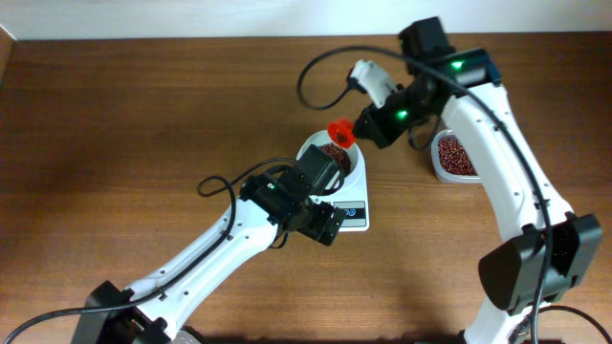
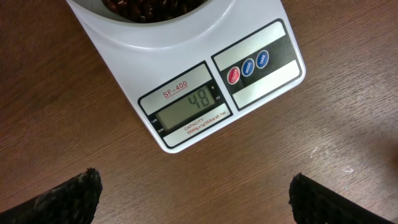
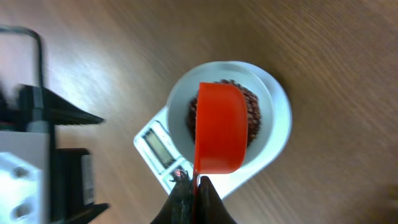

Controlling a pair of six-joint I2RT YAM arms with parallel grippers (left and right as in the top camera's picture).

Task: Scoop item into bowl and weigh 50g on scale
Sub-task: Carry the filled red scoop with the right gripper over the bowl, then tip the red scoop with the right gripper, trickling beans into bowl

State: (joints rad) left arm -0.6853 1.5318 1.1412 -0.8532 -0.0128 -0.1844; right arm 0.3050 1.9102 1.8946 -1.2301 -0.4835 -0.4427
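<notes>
A brown wooden table (image 1: 115,143) spreads across the whole view. A clear plastic container (image 1: 453,179) sits toward its right side. A pale wall (image 1: 191,17) borders the far edge.

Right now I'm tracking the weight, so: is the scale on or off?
On. The scale has digits on its display, apparently 48, seen from the left wrist.

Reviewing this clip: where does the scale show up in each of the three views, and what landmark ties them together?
Overhead: scale at centre, partly covered by the left arm.
Left wrist: scale fills the upper centre, display towards the camera.
Right wrist: scale at centre, its display corner showing beside the red scoop.
Shared landmark: the white bowl sitting on it.
</notes>
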